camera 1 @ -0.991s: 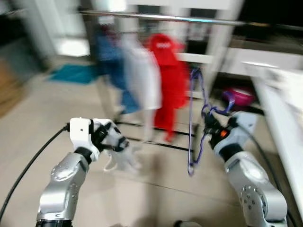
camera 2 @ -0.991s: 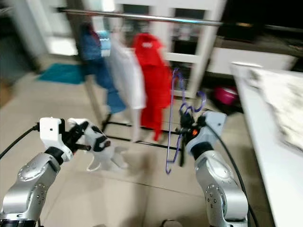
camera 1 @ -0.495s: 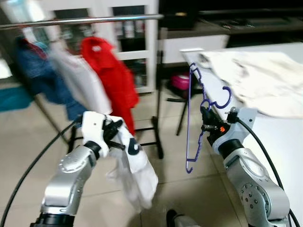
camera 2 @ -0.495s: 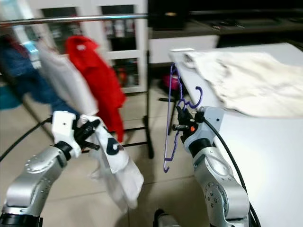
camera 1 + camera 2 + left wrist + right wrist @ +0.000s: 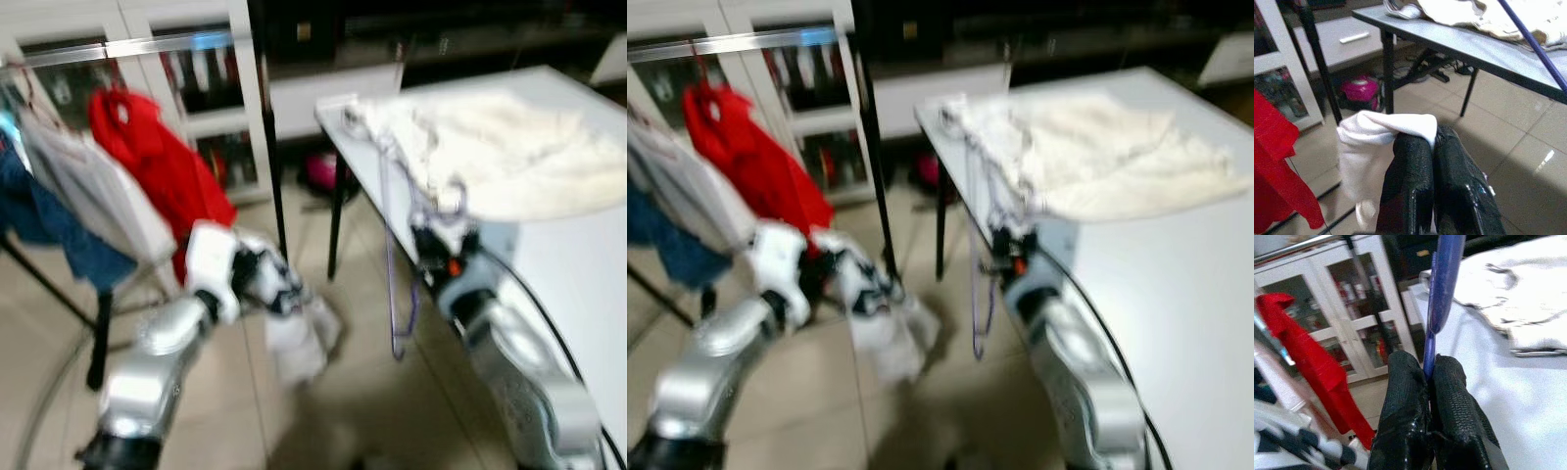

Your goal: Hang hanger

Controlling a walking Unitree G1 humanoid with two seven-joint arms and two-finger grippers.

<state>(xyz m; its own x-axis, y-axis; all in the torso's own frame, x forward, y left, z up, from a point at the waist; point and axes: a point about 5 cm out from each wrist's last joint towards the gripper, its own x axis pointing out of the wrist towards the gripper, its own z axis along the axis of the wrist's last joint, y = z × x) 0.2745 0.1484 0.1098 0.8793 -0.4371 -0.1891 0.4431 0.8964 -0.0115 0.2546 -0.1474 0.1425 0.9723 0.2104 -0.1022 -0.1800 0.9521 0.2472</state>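
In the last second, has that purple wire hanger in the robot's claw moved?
Yes. The purple wire hanger sits pinched in the right claw beside the white table, and the claw has moved; the whole blurred view swung, so the camera turned too.

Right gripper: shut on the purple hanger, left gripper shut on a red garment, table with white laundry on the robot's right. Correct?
One thing is off: the left gripper is shut on a white garment, not a red one, as the left wrist view shows. The red garment hangs on the rail. The right gripper is shut on the purple hanger, and the table with white laundry is on the robot's right.
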